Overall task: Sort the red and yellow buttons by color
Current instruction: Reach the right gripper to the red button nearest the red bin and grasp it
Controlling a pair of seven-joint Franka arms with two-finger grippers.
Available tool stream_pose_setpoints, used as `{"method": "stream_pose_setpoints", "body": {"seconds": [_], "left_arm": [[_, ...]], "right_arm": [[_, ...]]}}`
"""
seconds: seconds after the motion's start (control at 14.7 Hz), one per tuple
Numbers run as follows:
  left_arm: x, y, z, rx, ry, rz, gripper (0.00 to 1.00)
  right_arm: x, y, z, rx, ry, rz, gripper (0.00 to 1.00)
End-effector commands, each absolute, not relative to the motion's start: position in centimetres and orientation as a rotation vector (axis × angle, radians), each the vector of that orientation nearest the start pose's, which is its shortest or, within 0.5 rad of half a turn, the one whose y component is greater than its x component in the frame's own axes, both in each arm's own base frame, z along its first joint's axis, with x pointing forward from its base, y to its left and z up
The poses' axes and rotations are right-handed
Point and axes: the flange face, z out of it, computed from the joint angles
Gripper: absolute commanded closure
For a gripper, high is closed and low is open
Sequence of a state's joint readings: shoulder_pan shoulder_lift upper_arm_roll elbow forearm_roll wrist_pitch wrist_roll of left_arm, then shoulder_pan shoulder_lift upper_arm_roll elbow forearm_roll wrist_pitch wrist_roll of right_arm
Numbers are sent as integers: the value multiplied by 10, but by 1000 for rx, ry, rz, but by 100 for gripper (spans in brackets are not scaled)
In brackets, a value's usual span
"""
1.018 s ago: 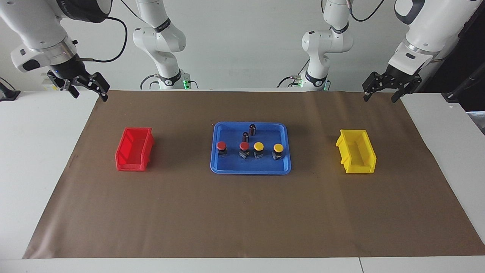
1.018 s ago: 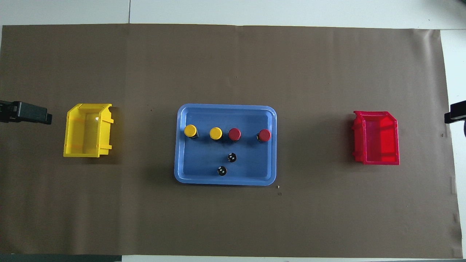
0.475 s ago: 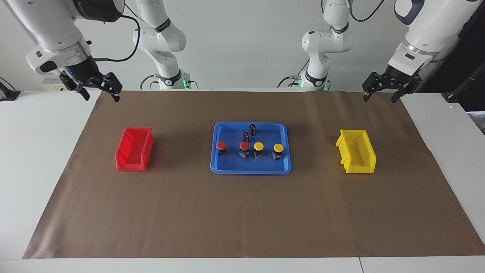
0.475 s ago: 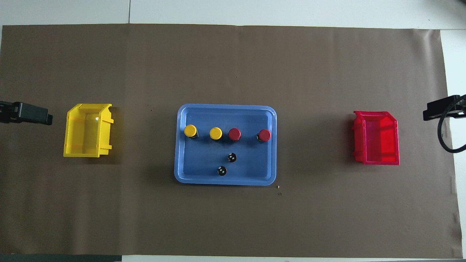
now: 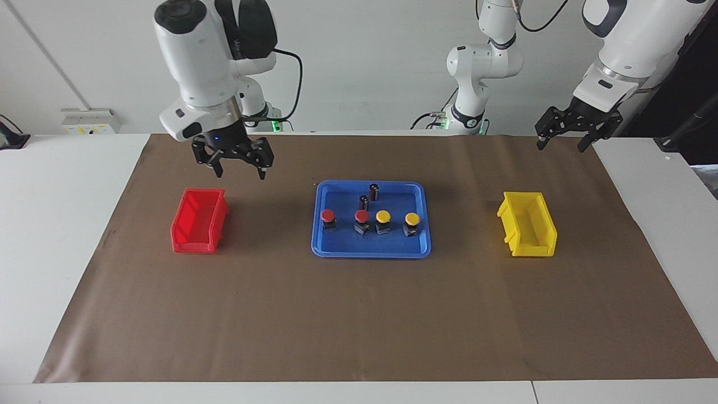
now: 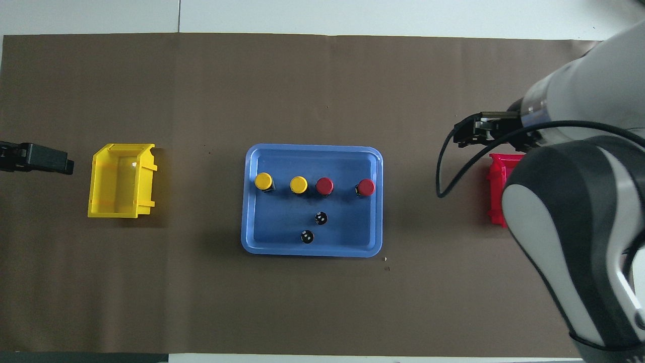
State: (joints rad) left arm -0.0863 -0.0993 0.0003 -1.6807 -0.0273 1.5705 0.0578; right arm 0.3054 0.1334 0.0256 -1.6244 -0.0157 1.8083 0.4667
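**Right hand on approach to the red buttons**

While all 4 buttons are set in 1 row inside the blue tray (image 5: 321,247) at the middle of the counter (image 5: 73,185), nothing has yet been sorted. The 2 red buttons (image 5: 328,216) are placed toward the right arm's end of the row, the 2 yellow buttons (image 5: 412,219) toward the left arm's end. 2 dark capless cylinders (image 5: 373,191) are stood in the same tray, nearer to the robots than the row.

The right hand (image 5: 238,166) is held in the air over the brown mat (image 5: 359,325), between the red bin (image 5: 199,221) and the tray, with its fingers spread wide and nothing gripped. The left hand (image 5: 562,138) is parked over the mat's edge near the yellow bin (image 5: 527,224), likewise wide open and empty; that arm is waiting.

The step in hand is judged to be the reach for a red button. The outermost red button would best be taken first, since free room is left on its outer side. The hand should be brought down straight over the cap and closed on the black body below it, so that the neighbouring red button is not knocked. The cylinders should be passed well clear. The button should be lifted straight before it is carried to the red bin.
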Motion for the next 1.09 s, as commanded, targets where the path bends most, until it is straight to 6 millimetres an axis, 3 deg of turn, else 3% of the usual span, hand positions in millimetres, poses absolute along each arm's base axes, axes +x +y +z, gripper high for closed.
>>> {"method": "stream_pose_setpoints", "body": {"seconds": [0.0, 0.14, 0.34, 0.48, 0.54, 0.68, 0.81, 1.02], "left_arm": [[514, -47, 629, -3142, 239, 7, 0], [513, -49, 629, -3142, 249, 10, 0], [513, -47, 628, -3142, 236, 17, 0], [512, -50, 627, -3141, 246, 24, 0], [512, -50, 628, -3143, 249, 24, 0], [509, -50, 627, -3141, 246, 39, 0], [506, -45, 625, -3143, 234, 77, 0], [504, -44, 621, -3141, 232, 80, 0]], "right_arm": [[588, 244, 497, -3094, 298, -109, 0], [572, 266, 472, -3089, 280, -118, 0], [544, 257, 430, -3063, 270, -180, 0], [530, 259, 417, -3062, 241, -186, 0], [529, 261, 412, -3070, 235, -173, 0], [526, 281, 386, -3082, 188, -144, 0], [527, 286, 372, -3098, 165, -142, 2], [525, 291, 369, -3103, 127, -143, 9]]}}
